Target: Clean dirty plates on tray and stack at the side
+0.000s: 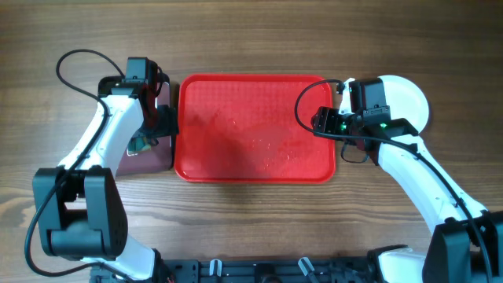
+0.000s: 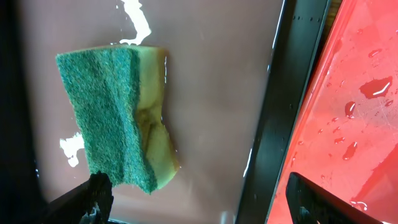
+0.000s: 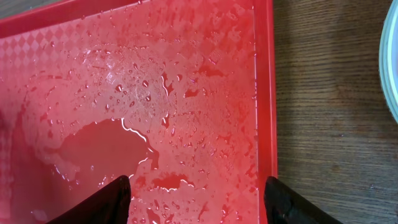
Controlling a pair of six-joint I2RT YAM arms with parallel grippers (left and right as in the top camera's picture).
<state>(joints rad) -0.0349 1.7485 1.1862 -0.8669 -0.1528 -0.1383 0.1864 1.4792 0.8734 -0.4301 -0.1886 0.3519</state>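
The red tray (image 1: 255, 126) lies mid-table, wet with drops and puddles (image 3: 99, 146), and no plate is on it. The plates (image 1: 409, 98) sit on the wood to the right of the tray, white on top and partly hidden by my right arm. A pale rim (image 3: 392, 62) shows in the right wrist view. My right gripper (image 3: 196, 202) hangs open and empty over the tray's right rim (image 3: 268, 93). My left gripper (image 2: 199, 208) is open over the maroon tray (image 2: 211, 81), with a green-and-yellow sponge (image 2: 115, 115) lying just beyond its left finger (image 2: 90, 196).
The maroon tray's black rim (image 2: 286, 93) runs right next to the red tray's left edge (image 2: 354, 93). Water spots lie on the maroon tray around the sponge. Both arms' cables loop above the table. Bare wood (image 3: 329, 124) separates the red tray and the plates.
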